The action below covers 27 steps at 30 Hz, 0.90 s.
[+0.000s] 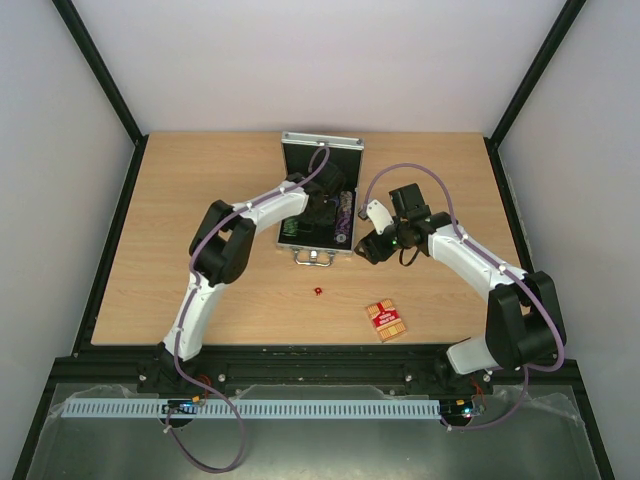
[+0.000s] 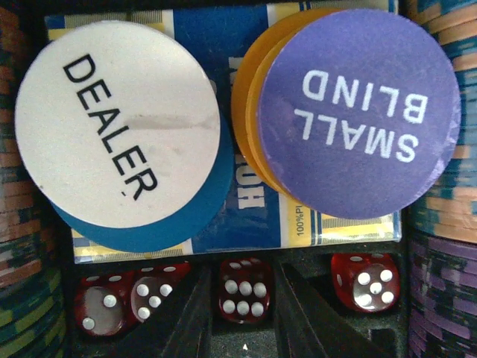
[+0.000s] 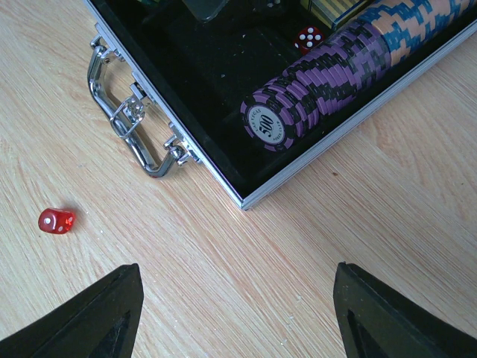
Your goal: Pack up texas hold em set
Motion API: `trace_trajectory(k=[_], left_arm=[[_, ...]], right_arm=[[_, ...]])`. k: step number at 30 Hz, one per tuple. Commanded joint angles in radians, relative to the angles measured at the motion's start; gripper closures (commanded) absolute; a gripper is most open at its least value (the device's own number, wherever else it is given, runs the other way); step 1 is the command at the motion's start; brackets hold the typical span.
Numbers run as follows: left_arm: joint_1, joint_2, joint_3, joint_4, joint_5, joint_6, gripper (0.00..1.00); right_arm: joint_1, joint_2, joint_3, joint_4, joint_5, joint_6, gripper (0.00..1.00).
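left gripper point(image 2: 241, 274) narrow, perhaps pinching a die point(image 2: 244, 292) inside the case point(image 1: 305, 160); right gripper point(image 3: 235, 272) wide beside its corner.

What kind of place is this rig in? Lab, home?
Most likely an enclosed robot test cell, not a home: plain white wall panels on black frame posts box in a wooden table, and the left arm and right arm are bolted to a black rail at its near edge.

The wooden bench point(image 1: 200, 200) carries 3 things — the open silver case point(image 1: 322, 152), 1 red die point(image 1: 317, 291) before it, and a red card deck point(image 1: 385, 320) nearer.
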Motion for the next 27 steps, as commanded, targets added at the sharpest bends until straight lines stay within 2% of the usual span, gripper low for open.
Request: trace_trajectory(k=[1, 10, 16, 22, 27], left_arm=[[0.006, -0.031, 0.013, -0.031, -0.044, -0.010, 0.74], [-0.021, -0.107, -0.009, -0.027, -0.053, -0.015, 0.73], [-0.031, -0.097, -0.004, -0.017, -0.032, -0.013, 0.73], [-0.030, -0.063, 0.013, 0.002, 0.004, 0.001, 0.84], [-0.026, -0.021, 0.033, 0.001, 0.023, 0.007, 0.86]], right_arm=[[-0.003, 0.012, -0.009, -0.048, -0.008, -0.010, 0.29], [-0.002, 0.012, -0.009, -0.048, -0.009, -0.010, 0.29], [-0.002, 0.010, -0.008, -0.050, -0.009, -0.011, 0.29], [-0.002, 0.009, -0.008, -0.050, -0.009, -0.010, 0.29], [-0.003, 0.009, -0.009, -0.050, -0.009, -0.012, 0.29]])
